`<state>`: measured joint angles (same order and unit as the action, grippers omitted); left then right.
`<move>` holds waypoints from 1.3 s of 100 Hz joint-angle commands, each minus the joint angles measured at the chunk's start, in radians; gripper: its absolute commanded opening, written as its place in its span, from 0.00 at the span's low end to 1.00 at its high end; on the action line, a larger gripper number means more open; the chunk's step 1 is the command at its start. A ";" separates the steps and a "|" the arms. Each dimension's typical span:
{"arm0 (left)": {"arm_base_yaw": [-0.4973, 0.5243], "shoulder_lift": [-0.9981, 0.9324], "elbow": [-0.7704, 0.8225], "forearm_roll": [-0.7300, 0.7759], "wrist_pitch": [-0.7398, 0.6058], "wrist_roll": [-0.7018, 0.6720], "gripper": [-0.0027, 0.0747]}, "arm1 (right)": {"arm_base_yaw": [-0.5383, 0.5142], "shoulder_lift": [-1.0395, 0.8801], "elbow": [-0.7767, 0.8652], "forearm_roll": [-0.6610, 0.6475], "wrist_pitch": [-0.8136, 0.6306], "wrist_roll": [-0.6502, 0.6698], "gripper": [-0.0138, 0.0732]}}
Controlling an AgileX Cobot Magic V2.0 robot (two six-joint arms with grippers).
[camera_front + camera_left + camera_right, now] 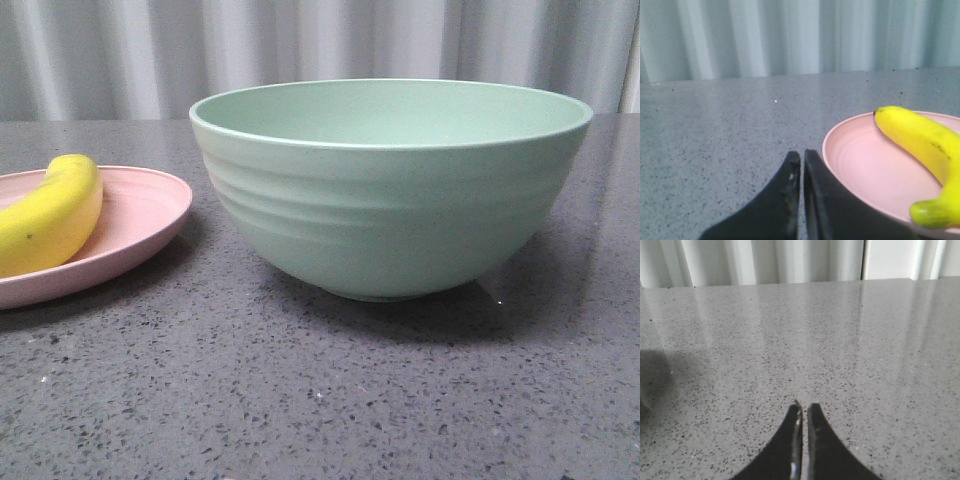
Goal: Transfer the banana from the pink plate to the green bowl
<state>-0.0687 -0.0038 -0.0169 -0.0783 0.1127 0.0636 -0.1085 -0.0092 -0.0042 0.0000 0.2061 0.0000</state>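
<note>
The yellow banana (50, 215) lies on the pale-pink plate (140, 215) at the left edge of the front view. The large mint-green bowl (390, 200) stands just right of the plate, empty as far as its inside shows. No gripper shows in the front view. In the left wrist view my left gripper (802, 156) is shut and empty, low over the table beside the rim of the plate (860, 165), with the banana (920, 145) lying on the plate's far side. In the right wrist view my right gripper (804, 407) is shut and empty over bare table.
The table (320, 400) is grey speckled stone. A pale pleated curtain (320, 45) hangs behind its far edge. A dark shadow (652, 375) lies on the table at the edge of the right wrist view.
</note>
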 commanded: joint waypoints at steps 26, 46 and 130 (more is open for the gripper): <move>0.001 0.133 -0.245 -0.002 -0.040 -0.005 0.01 | -0.005 0.149 -0.230 0.000 0.056 0.000 0.09; 0.001 0.294 -0.344 -0.005 -0.031 -0.005 0.01 | -0.005 0.323 -0.370 0.064 0.153 0.000 0.09; -0.094 0.598 -0.490 -0.034 -0.060 -0.008 0.53 | -0.005 0.408 -0.399 0.129 0.144 0.000 0.09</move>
<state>-0.1160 0.5395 -0.4217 -0.1022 0.0372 0.0636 -0.1085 0.3843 -0.3675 0.1252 0.4194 0.0000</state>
